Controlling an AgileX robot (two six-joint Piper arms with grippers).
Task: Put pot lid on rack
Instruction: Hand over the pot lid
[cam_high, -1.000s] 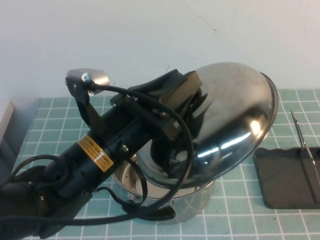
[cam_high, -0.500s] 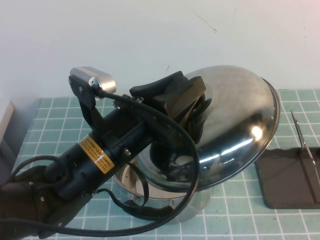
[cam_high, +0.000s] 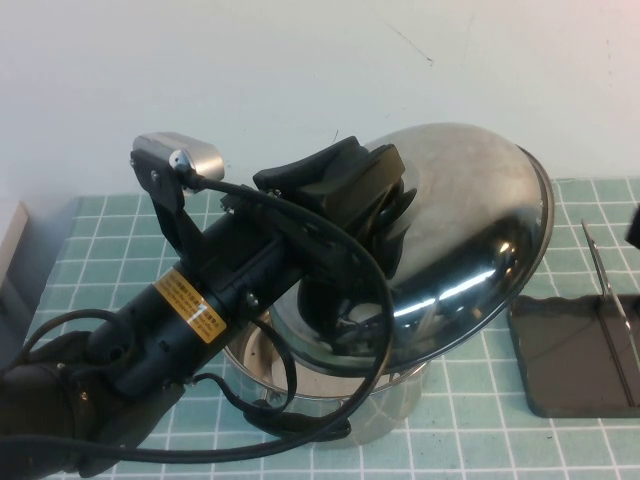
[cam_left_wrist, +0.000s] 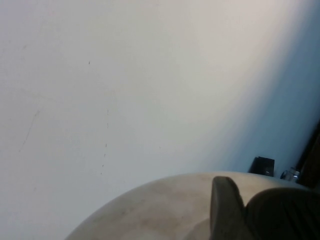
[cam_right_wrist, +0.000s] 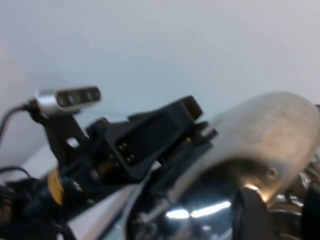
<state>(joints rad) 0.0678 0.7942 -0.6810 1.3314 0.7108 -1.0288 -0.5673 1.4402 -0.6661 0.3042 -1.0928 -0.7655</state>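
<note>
The round domed shiny stainless-steel pot lid (cam_high: 470, 240) is held up in the air and tilted on edge, its polished dome facing the camera, above the deep steel pot (cam_high: 330, 400) that stands on the green-and-white gridded counter (cam_high: 470, 440). The left gripper (cam_high: 375, 205), at the end of the black arm reaching in from about 8 o'clock in the high view, sits at the lid's centre with its fingers (cam_left_wrist: 225, 210) clamped on the lid there, the knob itself hidden between them. The small dark grey rectangular plastic rack (cam_high: 575, 350) with thin upright wire dividers lies at about 4 o'clock of the lid, apart from it. The right gripper (cam_high: 634, 225) shows only as a dark sliver at the 3 o'clock edge; whether its fingers are apart or together cannot be told
</note>
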